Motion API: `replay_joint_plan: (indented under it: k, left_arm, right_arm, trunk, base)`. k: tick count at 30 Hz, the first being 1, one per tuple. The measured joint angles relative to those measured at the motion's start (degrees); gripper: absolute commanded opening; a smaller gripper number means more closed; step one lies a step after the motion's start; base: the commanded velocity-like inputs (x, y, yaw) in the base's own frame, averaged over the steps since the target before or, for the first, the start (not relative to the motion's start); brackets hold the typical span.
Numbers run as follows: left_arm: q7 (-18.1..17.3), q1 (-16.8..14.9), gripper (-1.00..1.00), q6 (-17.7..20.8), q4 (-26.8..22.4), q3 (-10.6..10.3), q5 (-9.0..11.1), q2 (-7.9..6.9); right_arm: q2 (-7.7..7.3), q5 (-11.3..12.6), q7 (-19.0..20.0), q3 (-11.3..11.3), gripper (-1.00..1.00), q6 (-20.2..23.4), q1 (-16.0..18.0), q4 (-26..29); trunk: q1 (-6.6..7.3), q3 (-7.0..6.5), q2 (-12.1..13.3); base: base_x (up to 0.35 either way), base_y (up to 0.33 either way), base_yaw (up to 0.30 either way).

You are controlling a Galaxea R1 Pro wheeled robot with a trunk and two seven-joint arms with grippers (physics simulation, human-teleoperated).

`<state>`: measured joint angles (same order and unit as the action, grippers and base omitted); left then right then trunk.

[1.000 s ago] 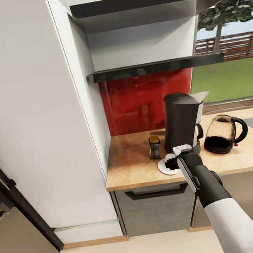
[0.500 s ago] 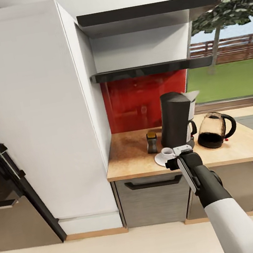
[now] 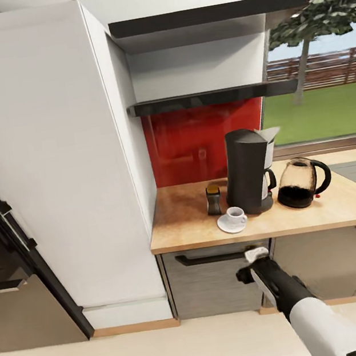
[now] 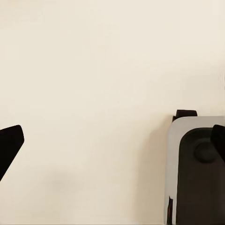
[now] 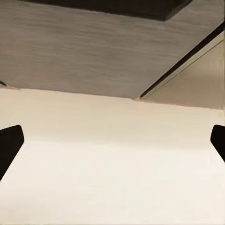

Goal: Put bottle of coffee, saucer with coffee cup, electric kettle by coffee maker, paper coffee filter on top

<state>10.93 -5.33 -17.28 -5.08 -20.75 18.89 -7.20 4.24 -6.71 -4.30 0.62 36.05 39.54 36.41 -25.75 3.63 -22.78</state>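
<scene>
On the wooden countertop (image 3: pixel 186 228) stands the black coffee maker (image 3: pixel 249 169) with a white paper filter (image 3: pixel 267 134) on its top. Left of it is the small bottle of coffee (image 3: pixel 213 198). In front sits the white saucer (image 3: pixel 230 226) with the white cup (image 3: pixel 236 214) on it. The glass electric kettle (image 3: pixel 301 182) stands to the coffee maker's right. My right gripper (image 3: pixel 246 269) hangs below the counter edge, before the drawer front, open and empty (image 5: pixel 112 145). The left gripper (image 4: pixel 112 145) is open over the beige floor, holding nothing.
A tall white cabinet (image 3: pixel 54 164) rises left of the counter, with a black appliance (image 3: pixel 4 247) beyond it. Two dark shelves (image 3: pixel 211 97) hang above the red backsplash (image 3: pixel 195 140). A grey drawer (image 3: pixel 218 281) lies under the counter. My own grey-black base (image 4: pixel 197 168) is in the left wrist view.
My right arm has dropped from the cup at counter height to below the counter edge. The cup stays on the saucer. The camera pulled back slightly early on.
</scene>
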Motion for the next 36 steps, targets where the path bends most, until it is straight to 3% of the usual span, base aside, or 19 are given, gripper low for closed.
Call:
replay_joint_plan:
  k: [1,2,6,9,11,12,15,17,19,29,31,33,35,36]
  left_arm:
    - [0.00,0.00,1.00,-0.02,0.00,0.02,-0.01,0.05]
    - [0.00,0.00,1.00,-0.06,-0.01,0.05,0.04,0.07]
    - [0.00,0.00,1.00,-0.23,-0.08,-0.15,-0.14,0.17]
    - [0.00,0.00,1.00,-0.25,-0.31,-0.30,-0.35,0.30]
    - [0.00,0.00,1.00,-0.26,-0.40,-0.34,-0.47,0.33]
    - [0.00,0.01,1.00,-0.26,-0.42,-0.23,-0.37,0.29]
    - [0.00,0.00,1.00,-0.26,-0.37,-0.14,-0.19,0.27]
    - [0.00,0.01,1.00,-0.23,-0.30,-0.07,-0.26,0.25]
    - [0.09,0.00,1.00,-0.30,-0.20,0.03,-0.19,0.19]
    - [0.00,0.00,1.00,0.08,0.32,-0.36,-0.34,0.29]
    - [0.02,0.01,1.00,0.27,1.88,-0.36,-0.17,0.57]
    - [0.04,0.03,1.00,0.34,4.20,-0.32,-0.04,1.29]
    - [0.07,0.06,1.00,0.43,5.28,-0.31,-0.02,1.65]
    - [0.19,0.25,1.00,0.89,6.66,-0.29,0.02,2.03]
  right_arm:
    - [-0.22,-0.08,0.10,0.03,1.00,-11.67,-0.21,-8.30]
    - [-0.29,0.00,0.13,0.01,1.00,-17.20,-0.32,-15.33]
    - [-0.37,-0.09,0.09,0.13,1.00,-31.17,-0.43,-30.26]
    - [-0.46,-0.12,0.13,0.14,1.00,-36.74,-2.32,-33.32]
    - [-1.08,0.07,0.18,0.10,1.00,-41.72,-5.35,-34.35]
    - [-2.39,0.26,0.27,0.01,1.00,-48.31,-8.36,-34.70]
    - [-3.94,0.53,0.31,-0.05,1.00,-53.76,-11.66,-34.76]
    - [-4.64,2.78,0.28,-0.07,1.00,-55.88,-13.71,-34.81]
    - [-4.38,4.08,0.25,0.11,1.00,-56.35,-14.36,-34.85]
    - [-4.09,4.30,0.21,0.17,1.00,-56.29,-14.71,-34.91]
    - [-4.07,4.28,0.24,0.15,1.00,-55.93,-16.46,-34.97]
    - [-4.04,4.29,0.24,0.11,1.00,-54.63,-20.95,-34.97]
    - [-3.98,4.26,0.19,0.16,1.00,-53.44,-23.15,-34.95]
    - [-3.89,4.28,0.09,0.12,1.00,-49.40,-25.11,-34.99]
  trunk:
    - [0.01,-0.01,-0.03]
    - [-0.01,0.01,0.01]
    - [0.00,0.00,-0.01]
    - [0.00,0.00,-0.01]
    - [0.00,0.00,-0.01]
    - [0.00,0.00,-0.02]
    - [0.00,0.00,-0.02]
    - [0.00,0.00,-0.02]
    - [0.00,-0.01,-0.02]
    - [0.00,-0.01,-0.02]
    - [0.00,0.00,-0.02]
    - [0.01,0.01,-0.02]
    - [0.00,0.00,-0.02]
    - [0.01,0.01,-0.02]
  base:
    - [0.000,0.000,0.000]
    - [0.000,0.000,0.000]
    - [0.000,0.000,0.000]
    - [0.000,0.000,0.000]
    - [0.000,0.000,0.000]
    - [0.000,0.000,0.000]
    - [0.000,0.000,0.000]
    - [0.000,0.000,0.000]
    - [0.000,0.000,0.000]
    - [0.000,0.000,0.000]
    - [0.000,0.000,0.000]
    - [0.000,0.000,0.000]
    - [0.000,0.000,0.000]
    - [0.000,0.000,0.000]
